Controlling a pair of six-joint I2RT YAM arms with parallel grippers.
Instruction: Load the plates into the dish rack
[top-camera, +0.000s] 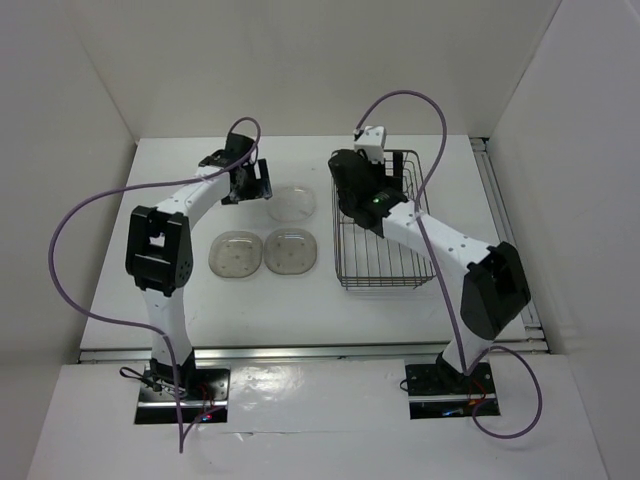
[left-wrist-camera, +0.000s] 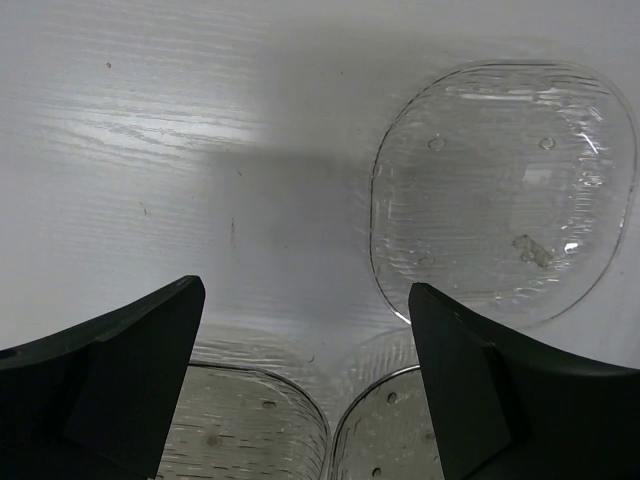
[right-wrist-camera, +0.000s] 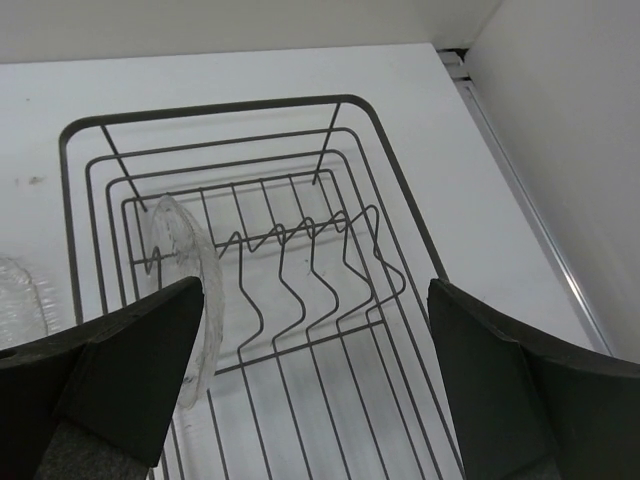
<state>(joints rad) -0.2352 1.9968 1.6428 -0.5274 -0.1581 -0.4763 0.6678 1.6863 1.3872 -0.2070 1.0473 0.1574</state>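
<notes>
Three plates lie flat on the white table: a clear one and two side by side nearer me, a smoky one and another. In the left wrist view the clear plate is at upper right and the other two are at the bottom edge. My left gripper is open and empty above bare table just left of the clear plate. A fourth plate stands on edge in the dish rack. My right gripper is open and empty above the rack.
White walls close in the table at the back and both sides. A rail runs along the table's right edge beside the rack. The right arm hides the rack's far left part from above. The upright prongs to the right of the standing plate hold nothing.
</notes>
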